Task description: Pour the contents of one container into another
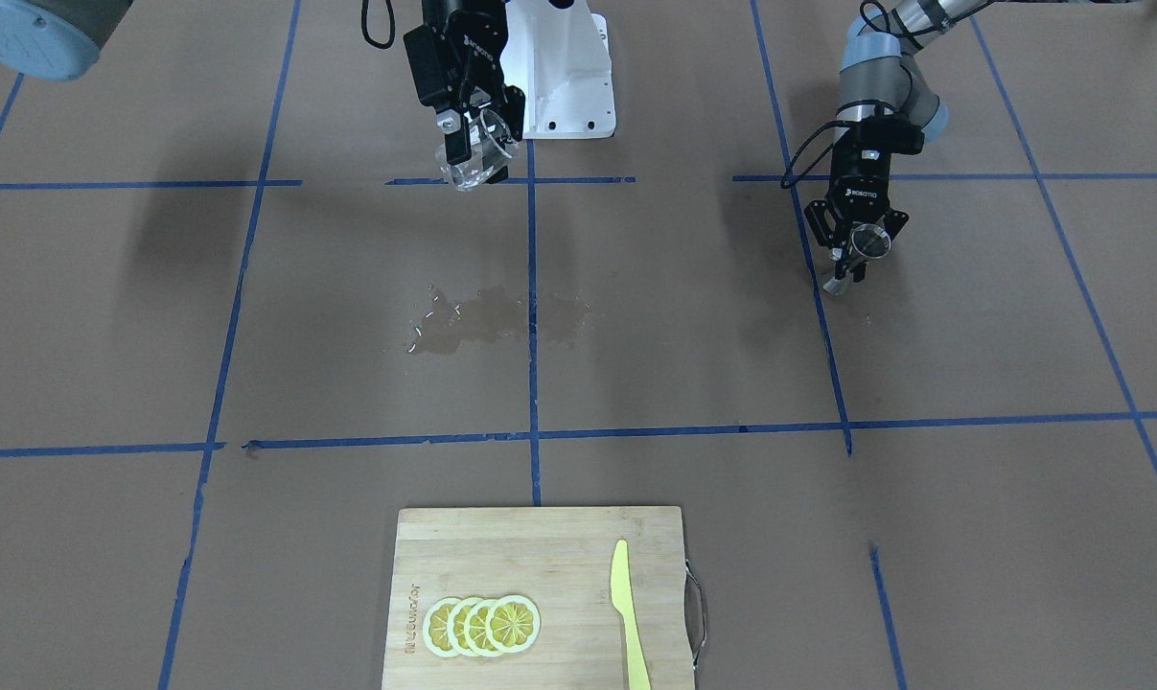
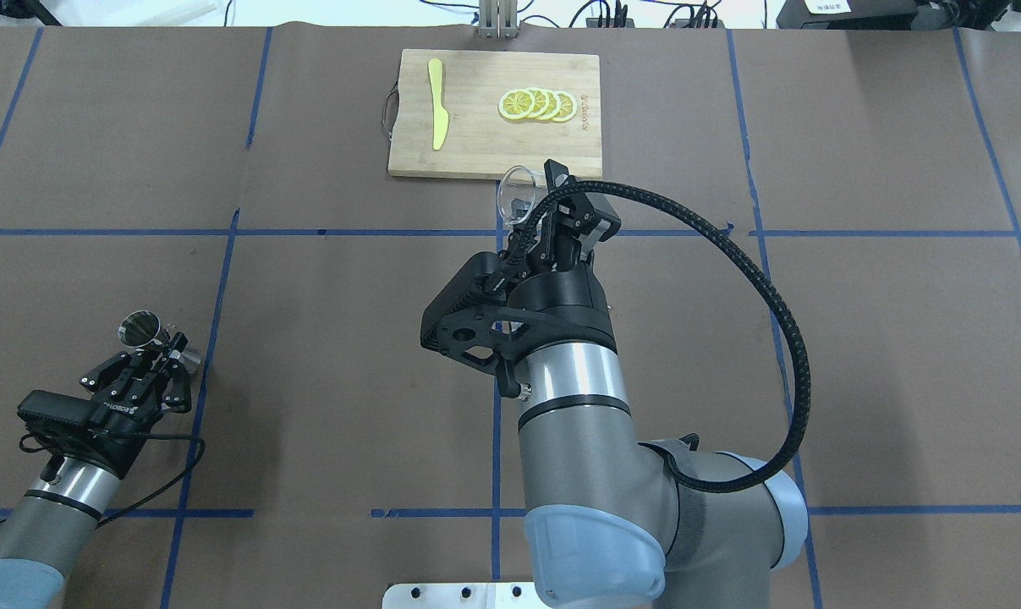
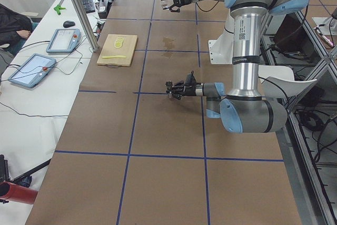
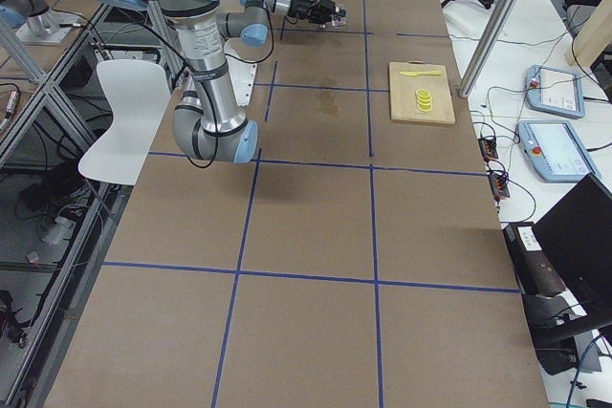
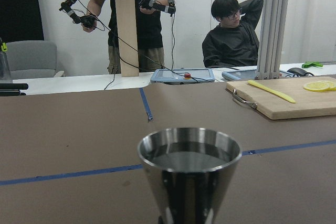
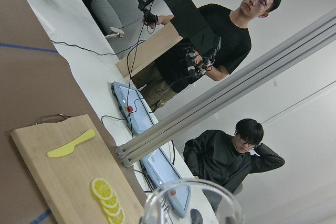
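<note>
The right gripper (image 1: 475, 134), lettered ROBOTIQ, pinches a tilted beaker (image 1: 471, 161) above the table (image 1: 683, 364) near the robot's base. Well apart, the left gripper (image 1: 861, 247), with the same lettering, clamps the waist of an upright jigger (image 1: 869, 241) with liquid showing inside. A wet patch (image 1: 482, 321) darkens the tabletop below the right gripper. The stamp on the board (image 1: 540, 546) is too small to read.

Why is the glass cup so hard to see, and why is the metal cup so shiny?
Front-facing view: the glass beaker is see-through, so the brown table shows through it. Right wrist view: its rim sits right by the lens and looks blurry. Left wrist view: the steel jigger mirrors the light, with bright glare along its rim.
</note>
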Robot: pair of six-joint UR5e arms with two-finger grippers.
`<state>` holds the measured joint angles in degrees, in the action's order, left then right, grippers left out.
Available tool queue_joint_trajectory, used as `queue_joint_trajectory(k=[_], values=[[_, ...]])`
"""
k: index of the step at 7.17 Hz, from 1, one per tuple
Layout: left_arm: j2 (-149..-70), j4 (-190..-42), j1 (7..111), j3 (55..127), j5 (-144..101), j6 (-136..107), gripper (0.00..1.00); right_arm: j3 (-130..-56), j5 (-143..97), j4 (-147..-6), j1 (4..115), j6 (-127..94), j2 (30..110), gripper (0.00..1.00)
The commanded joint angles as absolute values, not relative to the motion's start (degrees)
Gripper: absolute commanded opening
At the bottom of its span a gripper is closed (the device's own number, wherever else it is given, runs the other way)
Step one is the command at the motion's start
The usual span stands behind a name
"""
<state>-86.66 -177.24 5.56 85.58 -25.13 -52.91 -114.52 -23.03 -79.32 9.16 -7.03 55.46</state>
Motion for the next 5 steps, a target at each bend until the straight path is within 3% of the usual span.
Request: queue_joint_trajectory(k=[1, 5], values=[[-86.7, -177.3, 5.3, 85.3, -25.1, -52.9, 0.15, -114.5, -23.0, -79.4, 9.1, -6.9, 55.5, 0.00], [-86.7, -177.3, 5.3, 85.1, -25.3, -52.5, 0.26, -114.5, -23.0, -79.3, 9.2, -6.9, 55.5, 0.00]])
